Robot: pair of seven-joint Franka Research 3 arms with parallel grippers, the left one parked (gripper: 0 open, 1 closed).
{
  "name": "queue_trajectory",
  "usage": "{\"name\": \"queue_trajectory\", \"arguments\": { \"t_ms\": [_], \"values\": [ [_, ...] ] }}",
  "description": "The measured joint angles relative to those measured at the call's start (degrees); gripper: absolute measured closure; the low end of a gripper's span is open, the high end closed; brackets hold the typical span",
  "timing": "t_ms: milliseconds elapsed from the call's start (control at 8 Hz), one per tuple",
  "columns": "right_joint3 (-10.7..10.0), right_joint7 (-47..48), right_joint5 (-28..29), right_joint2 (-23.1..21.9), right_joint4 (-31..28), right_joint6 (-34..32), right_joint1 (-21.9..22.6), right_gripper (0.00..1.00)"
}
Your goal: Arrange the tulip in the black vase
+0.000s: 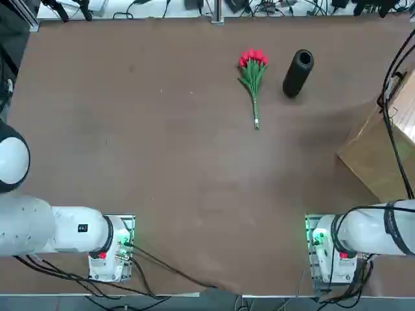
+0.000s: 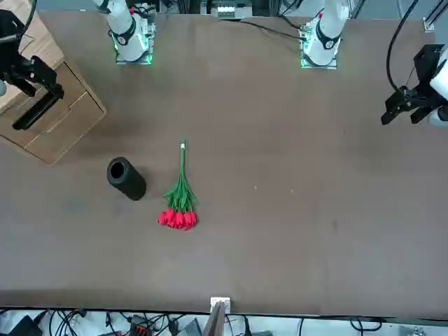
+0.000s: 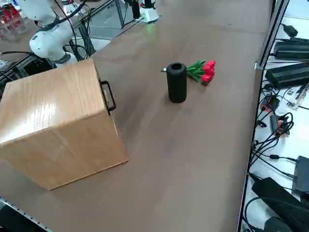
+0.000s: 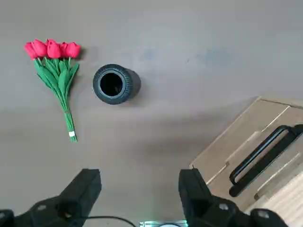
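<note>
On the brown desk, seen from overhead and read left to right, the tulip lies flat at about one o'clock from the desk's middle, red blooms toward the far edge and stem end toward the robot. Just beside it, at its three o'clock, the black vase stands upright and apart from it, round mouth open to the ceiling. Further right, at about three o'clock from the middle, a wooden box with a black handle sits at the desk's edge. The right tool hangs above the desk on the robot's side of the vase, fingers spread wide with nothing between them; how high it hangs is hard to judge.
</note>
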Motion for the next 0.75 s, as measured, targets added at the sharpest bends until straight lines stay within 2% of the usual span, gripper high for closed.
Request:
{"name": "queue_trajectory", "arguments": {
  "t_ms": [500, 750],
  "values": [
    [0.15, -0.34, 0.02, 0.07, -0.02, -0.38, 0.26, 0.0],
    [0.32, -0.32, 0.04, 1.29, -0.19, 0.71, 3.45, 0.0]
  ]
}}
